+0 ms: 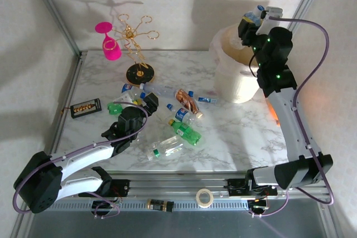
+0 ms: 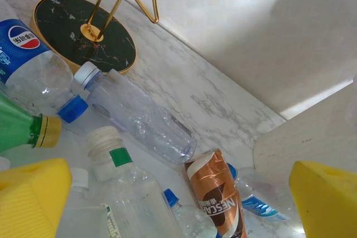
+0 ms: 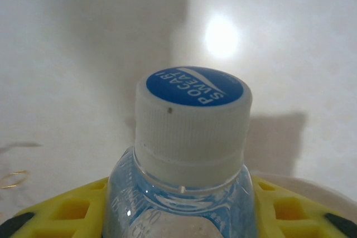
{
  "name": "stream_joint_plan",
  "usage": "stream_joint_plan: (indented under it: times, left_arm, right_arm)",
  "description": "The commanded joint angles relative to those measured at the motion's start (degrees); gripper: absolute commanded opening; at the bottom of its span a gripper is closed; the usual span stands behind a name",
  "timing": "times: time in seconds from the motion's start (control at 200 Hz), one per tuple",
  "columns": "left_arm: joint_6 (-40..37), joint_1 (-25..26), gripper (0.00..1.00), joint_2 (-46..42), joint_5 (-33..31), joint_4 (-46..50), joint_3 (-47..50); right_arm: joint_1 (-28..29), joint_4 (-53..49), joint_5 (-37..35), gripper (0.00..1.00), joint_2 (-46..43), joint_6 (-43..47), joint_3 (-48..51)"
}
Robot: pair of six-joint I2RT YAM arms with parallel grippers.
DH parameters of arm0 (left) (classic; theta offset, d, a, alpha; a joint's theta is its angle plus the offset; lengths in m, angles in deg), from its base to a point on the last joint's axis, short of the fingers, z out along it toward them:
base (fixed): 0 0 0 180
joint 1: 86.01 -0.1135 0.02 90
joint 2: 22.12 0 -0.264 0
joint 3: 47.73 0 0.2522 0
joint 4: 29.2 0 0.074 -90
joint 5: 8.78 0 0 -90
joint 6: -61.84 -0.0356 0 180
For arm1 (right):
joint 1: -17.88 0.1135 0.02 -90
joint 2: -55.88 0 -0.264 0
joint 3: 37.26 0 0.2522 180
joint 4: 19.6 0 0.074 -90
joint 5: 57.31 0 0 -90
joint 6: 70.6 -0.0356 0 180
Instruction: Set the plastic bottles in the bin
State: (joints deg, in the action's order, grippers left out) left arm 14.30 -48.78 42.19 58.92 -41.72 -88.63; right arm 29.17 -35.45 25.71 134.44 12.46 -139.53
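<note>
A large cream-white bin, lined with a translucent bag, stands at the far right of a marble table. What lies inside it cannot be made out.

The right gripper hangs above the bin's far rim, its yellow pads closed on a clear bottle. The blue top of the bottle's white cap reads "POCARI SWEAT". In the right wrist view the bottle's long axis runs across the fingers, cap end up and toward the camera.

The other plastic bottles lie on their sides in a loose cluster at the middle of the table, left of the bin and reaching almost to it. The left gripper hovers over this cluster with its jaws spread wide, holding nothing.

In the left wrist view:
- A brown bottle is labelled "NESCAFE".
- A clear bottle with a Pepsi logo has a blue cap.
- A green bottle with a yellow cap points right, beside the Pepsi bottle's cap.
- A long clear bottle lies on a diagonal, its white cap toward the round black base of a gold wire stand.

A pink wine glass sits beside the stand.
</note>
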Motion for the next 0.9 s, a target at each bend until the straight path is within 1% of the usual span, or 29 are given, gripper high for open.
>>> stream_joint_plan:
  times: [0.0,0.12,0.24,0.356,0.556,0.626,0.676,0.766,0.826,0.896]
  left_arm:
    - [-0.7,-0.7,1.00,-0.9,-0.3,0.4,1.2]
    - [-0.9,-0.7,0.99,-1.0,-0.4,0.2,1.5]
    - [-0.8,-0.7,0.99,-0.7,-0.6,0.1,1.6]
    - [-0.6,-0.8,1.00,-0.1,-0.6,0.4,1.1]
    - [-0.5,-0.9,1.00,0.6,-0.2,0.8,0.0]
    - [-0.3,-1.0,1.00,0.7,-0.2,1.1,-0.4]
    - [-0.1,-1.0,0.99,0.8,-0.1,1.3,-0.6]
    - [0.1,-1.0,1.00,0.6,-0.1,1.6,-0.5]
    - [0.2,-1.0,1.00,0.6,-0.3,1.6,-0.4]
    - [0.3,-1.1,0.99,0.6,-0.3,1.7,-0.5]
  right_arm:
    - [-2.5,2.4,-5.4,0.32,2.4,2.2,1.6]
    - [-4.6,2.2,-4.9,0.32,4.7,1.3,3.1]
    - [-6.1,1.5,-2.1,0.32,6.6,-0.5,4.6]
    - [-6.2,0.7,0.0,0.33,8.3,-1.4,5.8]
    - [-6.2,0.3,1.9,0.37,10.2,-2.0,7.2]
    - [-6.3,-0.3,2.2,0.43,10.8,-1.9,6.8]
    - [-6.3,-0.7,2.2,0.51,11.1,-1.9,6.4]
    - [-6.3,-0.9,2.5,0.63,10.8,-1.9,5.9]
    - [-6.2,-1.4,2.9,0.70,10.6,-1.9,5.2]
    - [-6.2,-2.2,3.5,0.76,10.3,-1.9,4.1]
